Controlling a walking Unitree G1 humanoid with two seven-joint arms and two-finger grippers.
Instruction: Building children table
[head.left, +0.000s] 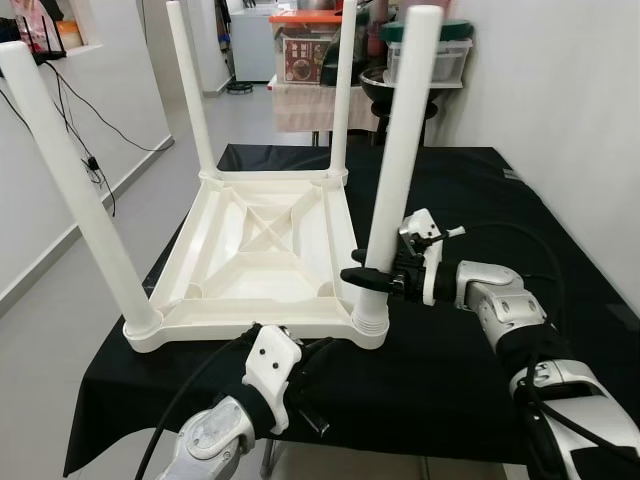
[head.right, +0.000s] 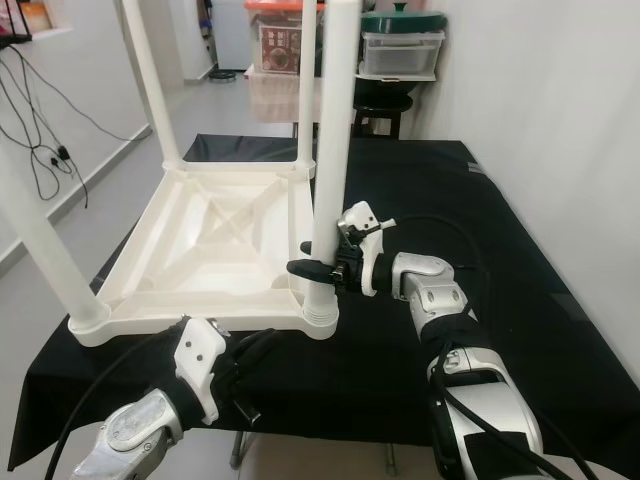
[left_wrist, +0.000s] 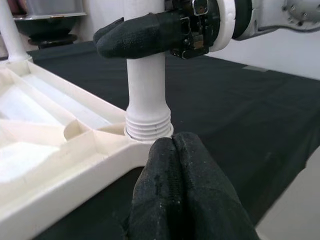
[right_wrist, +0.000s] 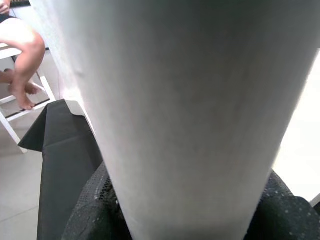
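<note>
From the head views, the white children's table (head.left: 262, 262) is seen upside down on the black-draped surface (head.left: 470, 360), its near right leg (head.left: 397, 170) pinched low by the right gripper (head.left: 372, 279). In the left wrist view, the left gripper (left_wrist: 172, 145) is held against the table's corner, fingers (left_wrist: 187, 165) pressed together. In the right wrist view, the leg is seen clamped close up.

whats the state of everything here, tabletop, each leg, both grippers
tabletop: upside down on the black cloth
near right leg: upright in its corner socket, thread still showing
other three legs: upright in their corners
right gripper: shut on the near right leg, low on it
left gripper: shut, holding nothing, at the tabletop's near edge
</note>
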